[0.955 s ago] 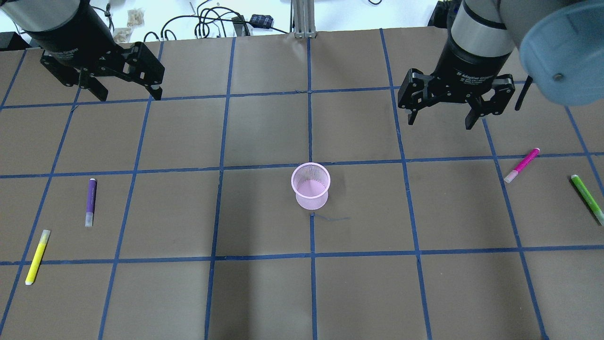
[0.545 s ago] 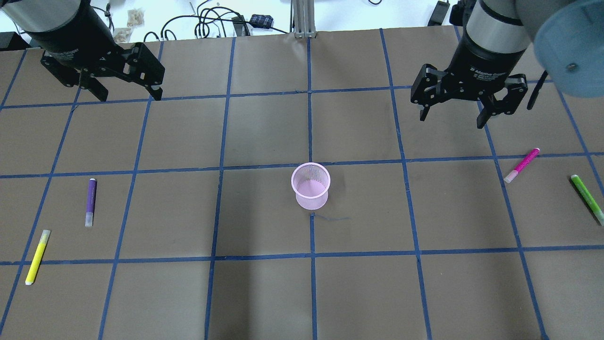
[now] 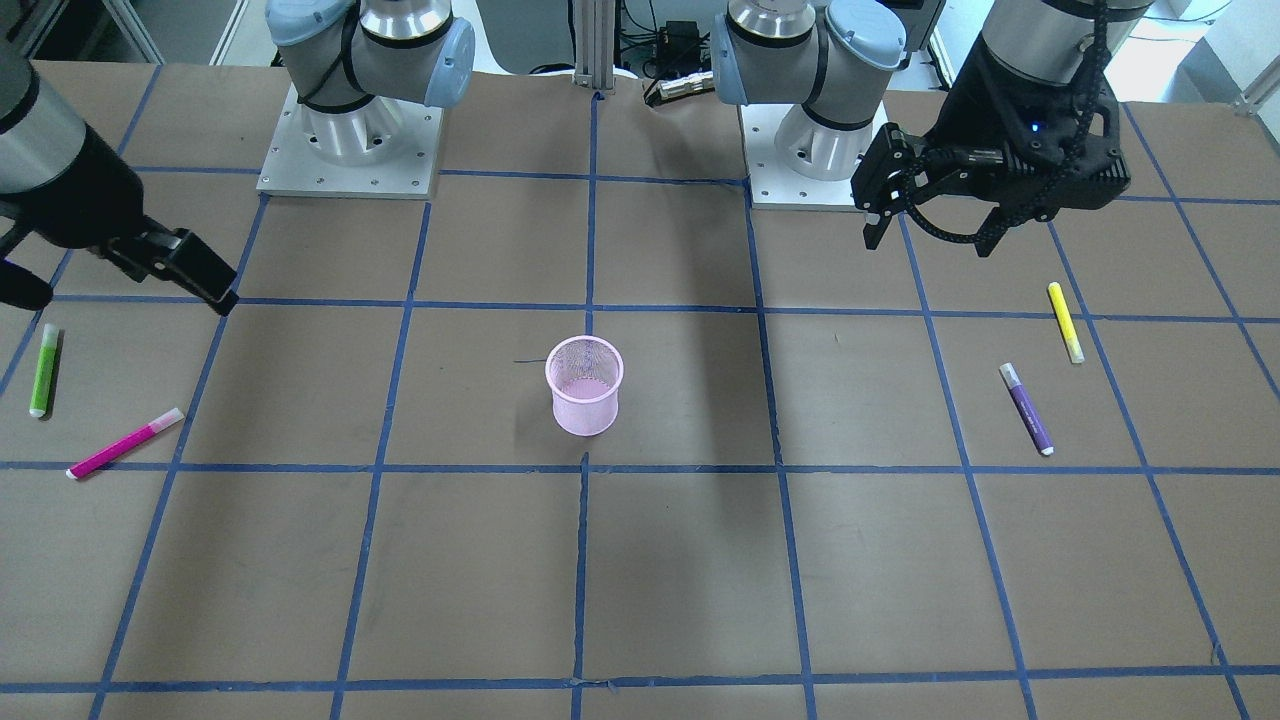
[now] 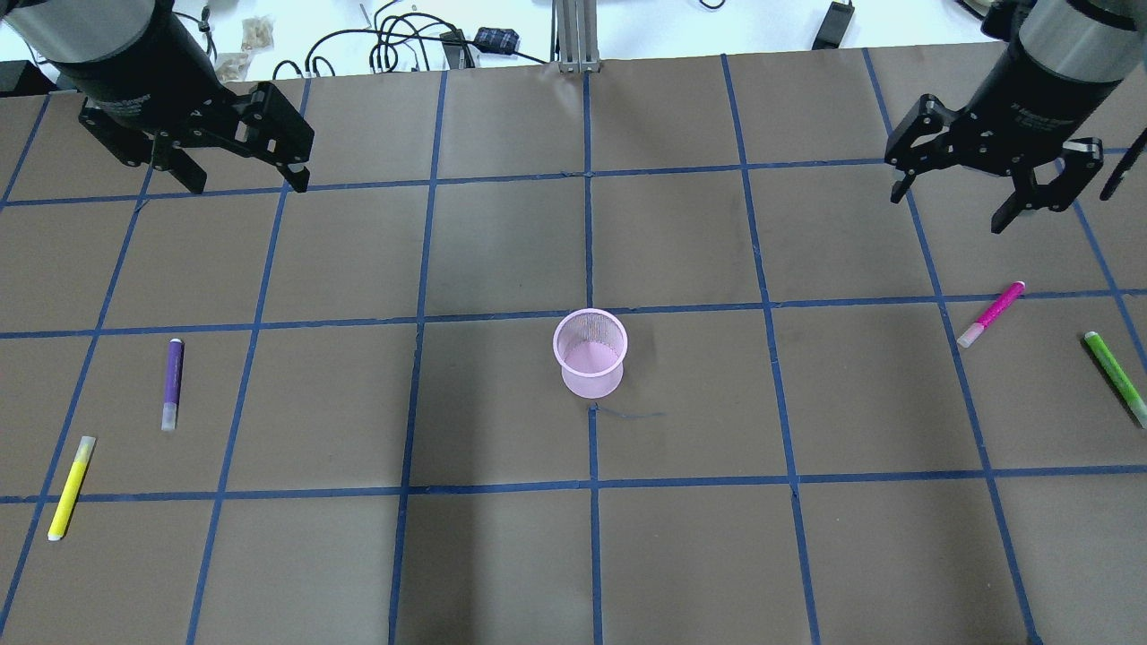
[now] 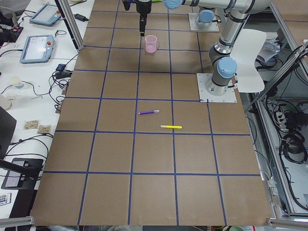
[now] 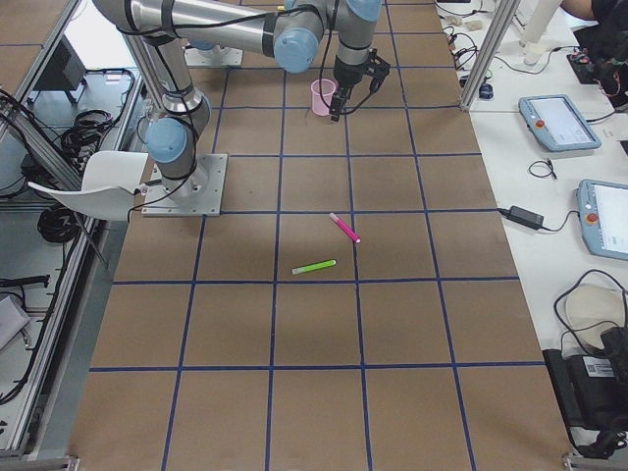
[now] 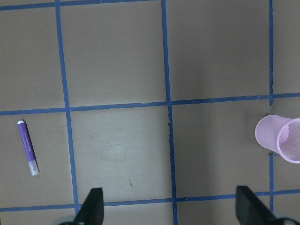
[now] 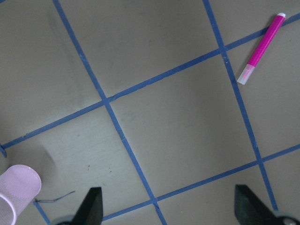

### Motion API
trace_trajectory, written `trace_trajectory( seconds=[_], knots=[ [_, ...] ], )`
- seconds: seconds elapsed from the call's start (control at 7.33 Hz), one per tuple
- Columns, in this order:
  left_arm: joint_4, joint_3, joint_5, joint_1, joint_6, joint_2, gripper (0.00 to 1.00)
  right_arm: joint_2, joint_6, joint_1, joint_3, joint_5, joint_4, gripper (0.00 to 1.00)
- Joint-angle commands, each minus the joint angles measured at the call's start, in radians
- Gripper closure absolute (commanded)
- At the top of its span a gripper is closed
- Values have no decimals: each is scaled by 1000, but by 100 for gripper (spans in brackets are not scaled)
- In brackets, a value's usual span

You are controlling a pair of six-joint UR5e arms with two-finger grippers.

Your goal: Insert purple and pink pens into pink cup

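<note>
The pink mesh cup [image 4: 589,352] stands upright at the table's middle. The purple pen [image 4: 172,383] lies flat at the left, and the pink pen [image 4: 990,313] lies flat at the right. My left gripper [image 4: 246,185] is open and empty, hovering behind the purple pen. My right gripper [image 4: 948,213] is open and empty, hovering behind the pink pen. The left wrist view shows the purple pen [image 7: 28,147] and the cup [image 7: 280,138]. The right wrist view shows the pink pen [image 8: 261,48] and the cup [image 8: 16,191].
A yellow pen [image 4: 71,487] lies in front of the purple pen, near the left edge. A green pen [image 4: 1116,376] lies right of the pink pen, near the right edge. Cables [image 4: 403,40] lie beyond the far edge. The arm bases [image 3: 350,140] stand in front of the cup.
My right gripper has moved to the right, from near the middle-right to above the area behind the pink pen. The left gripper and all pens are unmoved.
</note>
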Motion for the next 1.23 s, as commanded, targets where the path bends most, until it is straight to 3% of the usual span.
trace_trajectory(
  seconds=[0.0,0.55,0.82,1.09],
  knots=[
    [-6,-33,3,31,6,15,0,39,-22,-121,1,-1,-49,0],
    [3,-55,14,48,35,15,0,238,-26,-281,-1,-1,-254,0],
    [6,-89,11,185,73,16,0,350,-45,-327,-1,-1,-351,0],
    [7,-122,11,285,92,12,0,410,-26,-327,-1,-13,-365,0]
  ],
)
